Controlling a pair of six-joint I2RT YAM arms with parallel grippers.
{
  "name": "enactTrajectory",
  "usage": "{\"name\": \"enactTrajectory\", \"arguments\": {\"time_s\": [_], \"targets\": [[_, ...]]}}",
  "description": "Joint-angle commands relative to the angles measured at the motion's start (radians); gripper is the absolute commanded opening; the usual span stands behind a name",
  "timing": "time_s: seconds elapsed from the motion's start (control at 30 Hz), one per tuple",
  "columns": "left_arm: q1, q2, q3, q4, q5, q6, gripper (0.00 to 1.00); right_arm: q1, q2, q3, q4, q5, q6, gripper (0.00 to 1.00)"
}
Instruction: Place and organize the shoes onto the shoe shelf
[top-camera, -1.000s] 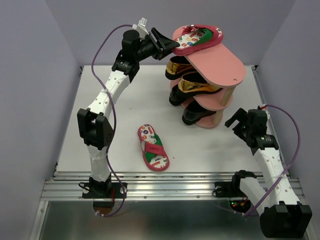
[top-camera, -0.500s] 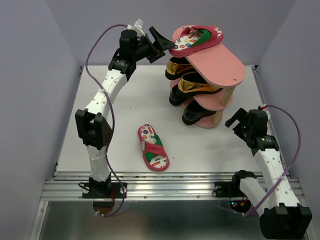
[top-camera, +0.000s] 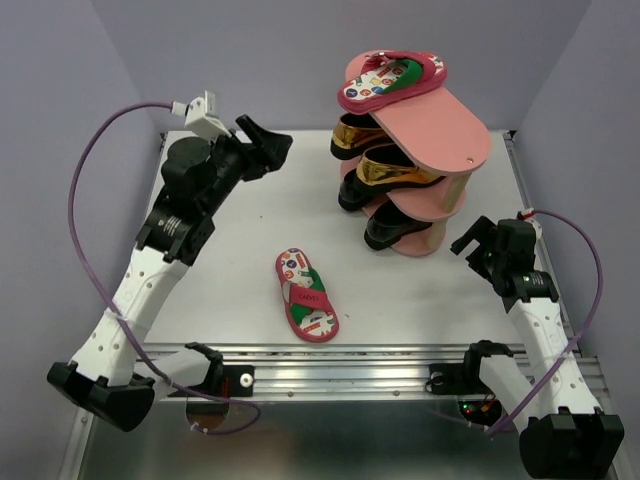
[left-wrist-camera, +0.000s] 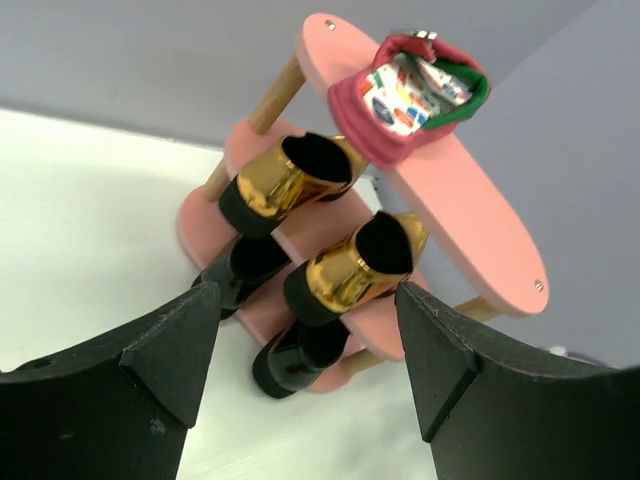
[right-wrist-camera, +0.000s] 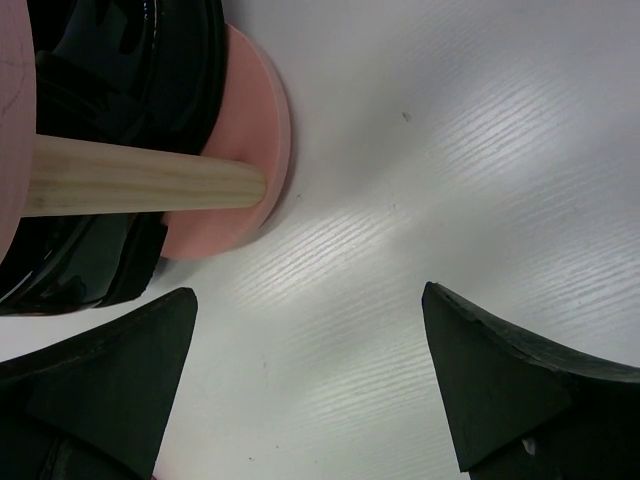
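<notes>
The left fingers (top-camera: 266, 142), spread and empty, faced the shoe shelf (top-camera: 450, 130) (right fingers (top-camera: 478, 240) spread too); a flip-flop (top-camera: 307, 296) lay on the counter (top-camera: 230, 270).

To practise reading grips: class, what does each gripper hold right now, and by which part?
Nothing is held. The left gripper stands open, short of the shoe shelf; the right gripper is open too, empty above the table.

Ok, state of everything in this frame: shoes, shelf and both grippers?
Shoe shelf: upright.
Top flip-flop: lying on the top board.
Second flip-flop: on the table, unplaced.
Gold loafers: on the middle board.
Black loafers: on the bottom board.
Left gripper: open, empty.
Right gripper: open, empty.
</notes>
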Motion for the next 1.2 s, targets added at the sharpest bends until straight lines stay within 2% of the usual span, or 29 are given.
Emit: {"name": "enactTrajectory", "arguments": {"time_s": [0.0,0.07,0.17,0.3,0.4,0.43,0.47,0.5,0.57,0.7,0.83,0.93,1.03,1.07,1.1,1.13,1.17], "targets": [[-0.009,-0.039,-0.168,0.010,-0.058,0.087,0.75,-0.002,-0.008,0.035,0.007,0.030,0.003,1.00],[-0.028,-0.049,-0.222,-0.007,-0.029,0.117,0.65,-0.002,-0.012,0.035,0.006,0.033,0.003,1.00],[-0.098,-0.044,-0.305,-0.069,-0.097,0.160,0.53,-0.002,-0.008,0.038,0.001,0.034,0.004,1.00],[-0.184,-0.007,-0.373,-0.140,-0.145,0.181,0.53,-0.002,-0.009,0.044,-0.005,0.036,0.003,1.00],[-0.248,0.005,-0.405,-0.145,-0.089,0.235,0.63,-0.002,-0.005,0.042,-0.004,0.034,0.004,1.00],[-0.267,0.005,-0.416,-0.149,-0.061,0.256,0.69,-0.002,-0.002,0.042,-0.004,0.034,0.004,1.00],[-0.284,0.008,-0.416,-0.158,-0.058,0.278,0.81,-0.002,0.001,0.042,-0.004,0.031,0.004,1.00],[-0.299,0.013,-0.413,-0.187,-0.058,0.311,0.85,-0.002,0.001,0.042,-0.004,0.031,0.004,1.00],[-0.342,0.042,-0.402,-0.218,-0.058,0.345,0.90,-0.002,0.001,0.039,0.001,0.031,0.006,1.00],[-0.431,0.162,-0.368,-0.275,-0.032,0.397,0.88,-0.002,0.007,0.039,0.003,0.027,0.003,1.00],[-0.456,0.270,-0.345,-0.300,-0.019,0.385,0.79,-0.002,-0.002,0.041,0.001,0.028,0.003,1.00],[-0.462,0.316,-0.338,-0.312,-0.006,0.373,0.68,-0.002,-0.009,0.039,-0.001,0.028,0.004,1.00],[-0.462,0.329,-0.325,-0.323,-0.001,0.356,0.44,-0.002,-0.005,0.039,-0.001,0.026,0.003,1.00],[-0.462,0.330,-0.319,-0.333,-0.018,0.341,0.20,-0.002,-0.002,0.039,-0.001,0.025,0.003,1.00],[-0.460,0.329,-0.313,-0.338,-0.030,0.332,0.07,-0.002,0.000,0.039,0.001,0.025,0.003,1.00],[-0.459,0.327,-0.293,-0.344,-0.080,0.322,0.00,-0.002,0.001,0.036,0.004,0.023,0.001,1.00],[-0.454,0.326,-0.282,-0.347,-0.088,0.310,0.00,-0.002,0.003,0.036,0.006,0.020,0.003,1.00]]}}
